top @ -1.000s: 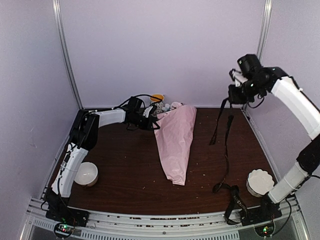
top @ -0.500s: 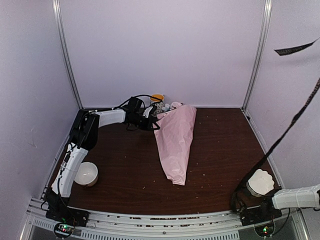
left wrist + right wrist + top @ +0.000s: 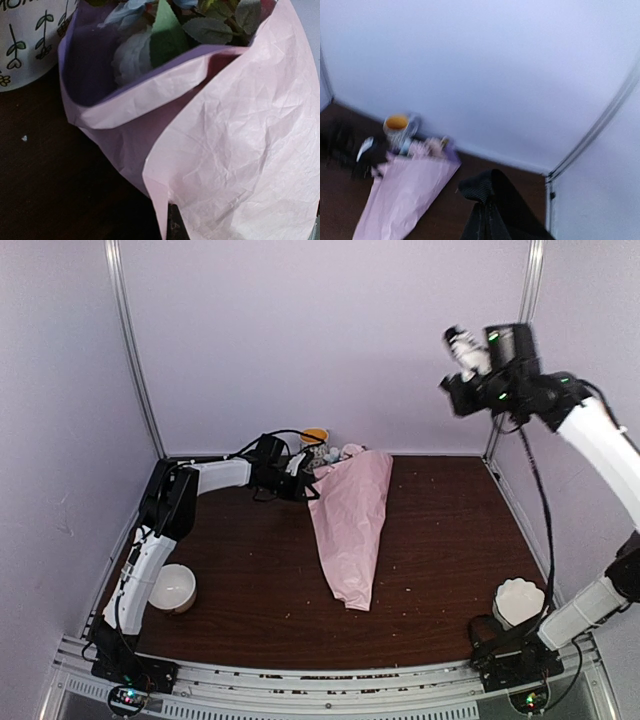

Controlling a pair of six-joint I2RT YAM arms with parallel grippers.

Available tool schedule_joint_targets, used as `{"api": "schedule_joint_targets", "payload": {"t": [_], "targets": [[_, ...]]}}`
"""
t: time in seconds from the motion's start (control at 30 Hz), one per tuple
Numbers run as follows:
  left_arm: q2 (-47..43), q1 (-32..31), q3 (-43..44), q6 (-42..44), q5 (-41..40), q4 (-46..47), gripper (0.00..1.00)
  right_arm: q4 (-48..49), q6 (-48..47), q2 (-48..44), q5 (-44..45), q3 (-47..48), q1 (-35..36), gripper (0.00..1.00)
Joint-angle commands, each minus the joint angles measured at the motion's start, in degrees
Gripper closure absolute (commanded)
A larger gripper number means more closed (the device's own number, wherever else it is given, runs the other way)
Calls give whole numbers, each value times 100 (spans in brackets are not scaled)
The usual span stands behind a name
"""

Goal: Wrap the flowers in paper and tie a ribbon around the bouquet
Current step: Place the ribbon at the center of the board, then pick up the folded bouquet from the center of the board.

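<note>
Swung back up since half a second ago, right gripper (image 3: 465,348) hangs high, well right of the bouquet (image 3: 350,520), clamped on the black ribbon (image 3: 490,200). Left gripper (image 3: 297,478) sits closed at the bouquet's wide end, apparently pinching paper (image 3: 240,150). Wrapping looks done; tying remains.

Crumpled pink paper (image 3: 240,150) fills the right and centre, its edges folded over one another. At the upper left the fold opens into a pocket showing the lilac inner face. Flowers (image 3: 132,55) sit inside that pocket, a pale bloom against the lilac, with grey-green leaves (image 3: 210,27) above the paper's rim. A white mug (image 3: 30,40) with drawn sprigs and hearts stands at the top left, just beside the paper, on the dark table (image 3: 50,190).
</note>
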Motion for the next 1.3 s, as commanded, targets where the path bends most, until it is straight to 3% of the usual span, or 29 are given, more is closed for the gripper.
{"api": "schedule_joint_targets", "payload": {"t": [0.0, 0.2, 0.27, 0.33, 0.4, 0.47, 0.5, 0.67, 0.77, 0.9, 1.27], "targets": [[-159, 66, -66, -10, -10, 176, 100, -763, -281, 145, -933, -1675, 1648, 100], [-151, 66, -53, -12, 6, 180, 100, -729, 3, 921, -1828, -2559, 3589, 100], [-150, 69, -48, -12, 8, 174, 100, -573, 101, 1246, -1695, -2554, 3961, 100], [-148, 67, -45, -12, 8, 174, 100, -610, 350, 1615, -1297, -2302, 4099, 69], [-144, 69, -52, -12, 8, 174, 100, -781, 557, 1932, -912, -1990, 4091, 50], [-150, 68, -47, -12, 8, 174, 100, -766, 726, 1997, -506, -1862, 4077, 3], [-150, 67, -47, -12, 9, 174, 100, -706, 747, 1945, -417, -1886, 4054, 0], [-148, 73, -50, -12, 6, 174, 100, -173, 1543, 1383, -520, -2416, 3402, 0], [-155, 72, -55, -12, 0, 175, 100, 388, 2790, 1314, -1667, -3117, 2361, 0], [-155, 68, -57, -14, -1, 181, 100, 2072, 4085, 1378, -3212, -4261, 1487, 1], [-159, 69, -58, -13, -1, 182, 100, 3479, 4983, 2270, -4046, -4832, 1302, 2]]}}
